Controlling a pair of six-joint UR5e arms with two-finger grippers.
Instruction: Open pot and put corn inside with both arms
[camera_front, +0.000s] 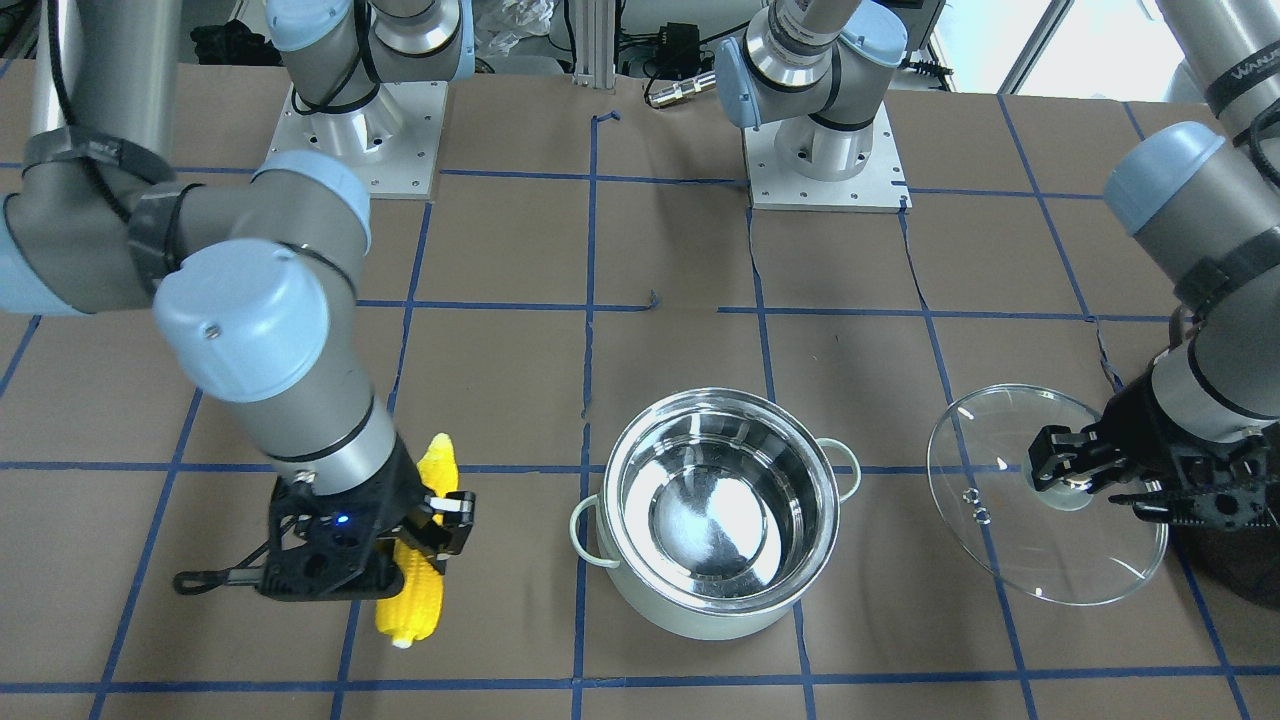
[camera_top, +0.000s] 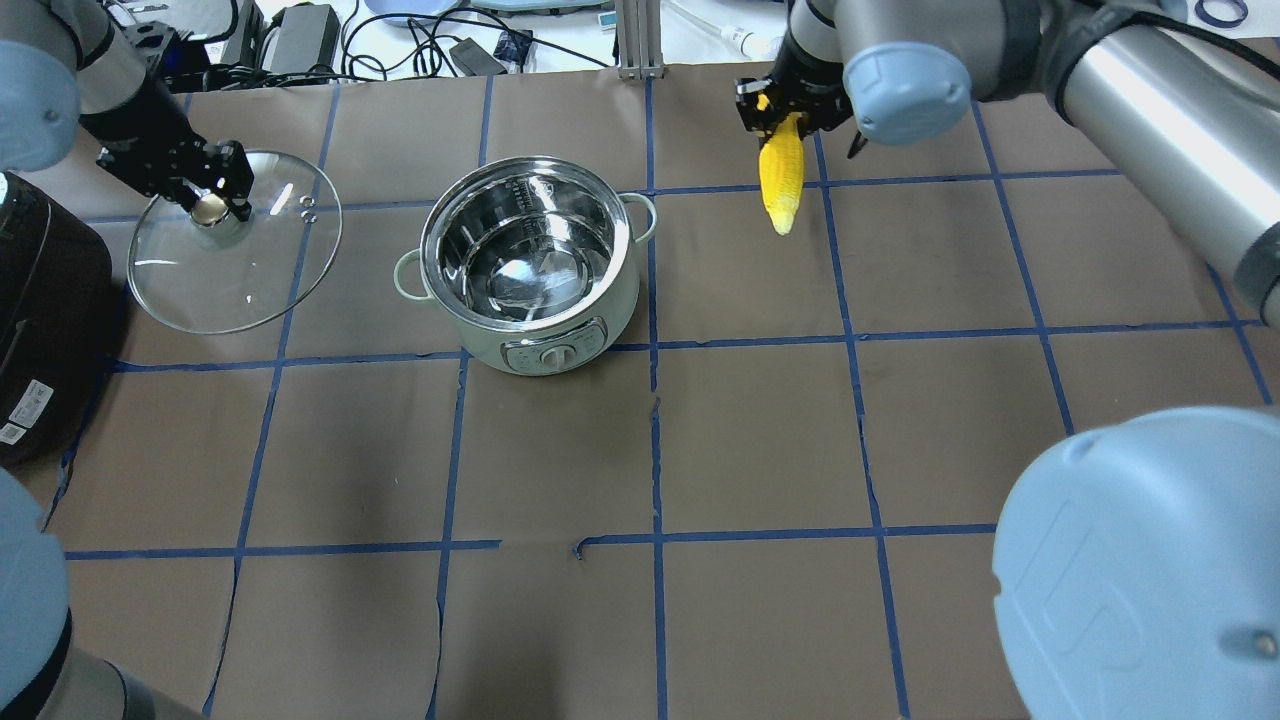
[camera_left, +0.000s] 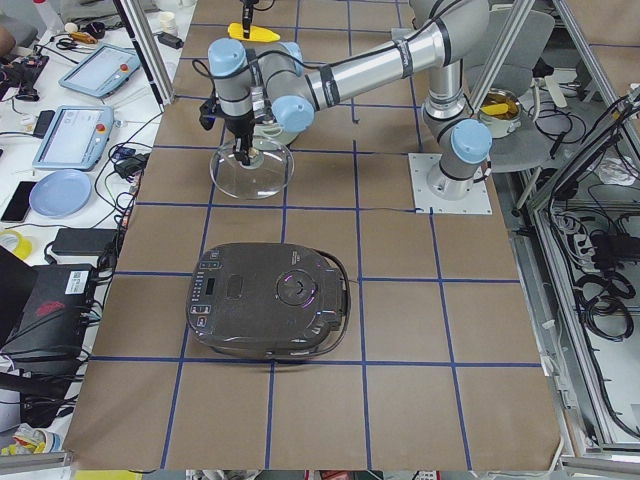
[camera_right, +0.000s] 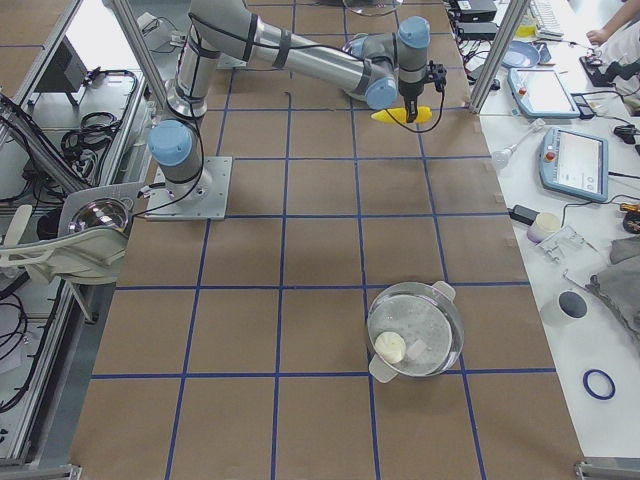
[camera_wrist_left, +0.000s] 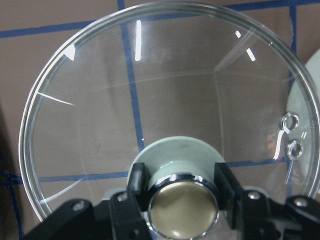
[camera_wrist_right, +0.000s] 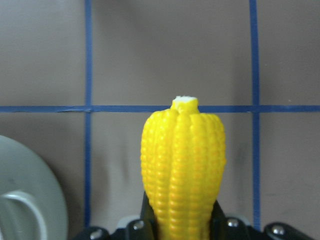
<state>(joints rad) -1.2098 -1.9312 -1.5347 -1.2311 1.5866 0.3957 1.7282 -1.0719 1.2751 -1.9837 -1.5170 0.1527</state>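
The left end effector (camera_front: 1072, 470) pinches the knob (camera_wrist_left: 182, 210) of one glass lid (camera_front: 1010, 545) beside the single open pot (camera_front: 700, 618); the right end effector (camera_front: 432, 520), pointing down, clamps one corn cob (camera_front: 412, 600).

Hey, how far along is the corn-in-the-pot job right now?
Done: the pot is open and empty, its glass lid held aside by the left gripper at the knob. In hand: the right gripper grips the corn. Left: carry the corn over and release it inside.

- The pot (camera_top: 530, 265) stands uncovered — its mouth is reachable from above.
- Only taped desk (camera_top: 740, 420) lies between the pot and the corn (camera_top: 782, 175) gripped by the right tool (camera_top: 790, 112).
- On the pot's left, the lid (camera_top: 240, 270) held by the left tool (camera_top: 212, 200) and the black appliance (camera_top: 45, 280) crowd the space.
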